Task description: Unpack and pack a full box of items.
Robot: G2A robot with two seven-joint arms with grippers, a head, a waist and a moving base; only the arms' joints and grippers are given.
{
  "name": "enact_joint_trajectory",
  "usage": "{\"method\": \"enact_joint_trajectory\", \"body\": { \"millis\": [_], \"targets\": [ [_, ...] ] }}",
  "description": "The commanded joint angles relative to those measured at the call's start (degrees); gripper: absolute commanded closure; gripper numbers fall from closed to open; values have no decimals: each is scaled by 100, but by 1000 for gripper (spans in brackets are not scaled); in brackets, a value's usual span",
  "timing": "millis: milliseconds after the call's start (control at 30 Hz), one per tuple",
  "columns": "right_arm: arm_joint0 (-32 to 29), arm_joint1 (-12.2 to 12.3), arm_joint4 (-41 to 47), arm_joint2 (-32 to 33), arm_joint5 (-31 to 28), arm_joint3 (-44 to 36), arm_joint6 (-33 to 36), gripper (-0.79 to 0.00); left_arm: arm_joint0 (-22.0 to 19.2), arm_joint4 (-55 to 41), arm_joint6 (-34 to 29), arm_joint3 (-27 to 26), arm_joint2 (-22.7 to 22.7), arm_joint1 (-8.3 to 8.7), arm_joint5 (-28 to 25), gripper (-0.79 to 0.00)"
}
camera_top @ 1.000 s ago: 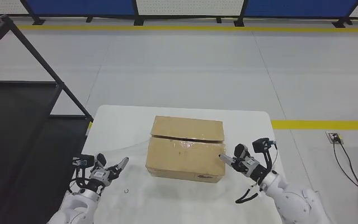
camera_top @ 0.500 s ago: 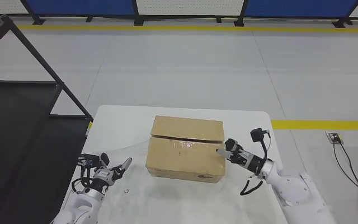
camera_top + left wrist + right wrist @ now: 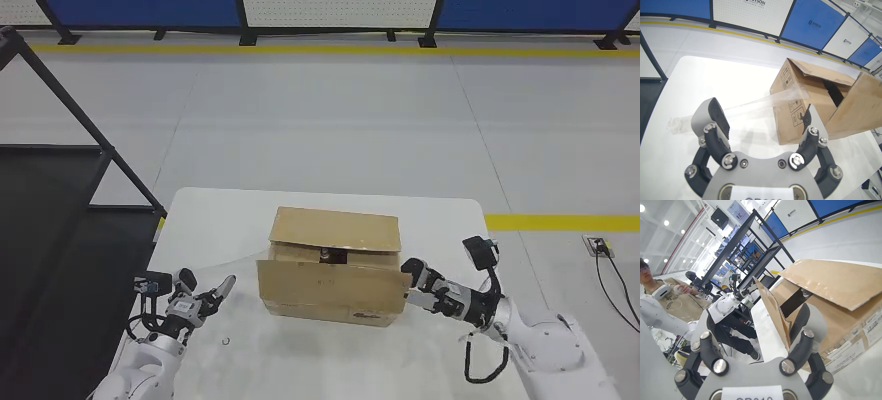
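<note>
- Box stands on the counter between the two grippers, with its near flap raised.
- Right gripper: jaws released, one finger against the flap's corner.
- Left gripper: jaws released, grasping nothing. A clear tape strip trails from the box just beyond them.

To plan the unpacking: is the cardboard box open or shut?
Partly open: on the cardboard box the near flap stands raised, leaving a dark gap before the far flap.
</note>
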Motion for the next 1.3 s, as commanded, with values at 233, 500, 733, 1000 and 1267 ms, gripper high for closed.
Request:
{"method": "enact_joint_trajectory", "body": {
  "millis": [233, 500, 733, 1000, 1267],
  "targets": [
    [-488, 235, -35, 45, -247, -622, 484, -785, 33, 89, -133, -167, 41, 23, -448, -785],
    [-729, 594, -581, -371, -467, -872, 265, -785, 202, 374, -238, -259, 27, 76, -1115, -785],
    [-640, 862, -827, -715, -557, -788, 173, -785, 312, 712, -460, -234, 61, 128, -1618, -785],
    [-319, 960, -148, -905, -251, -580, 248, -785, 370, 927, -525, -141, 136, 153, -1699, -785],
    [-216, 957, -85, -928, 45, -530, 182, -785, 386, 915, -570, -124, 148, 157, -1684, -785]
  ]
}}
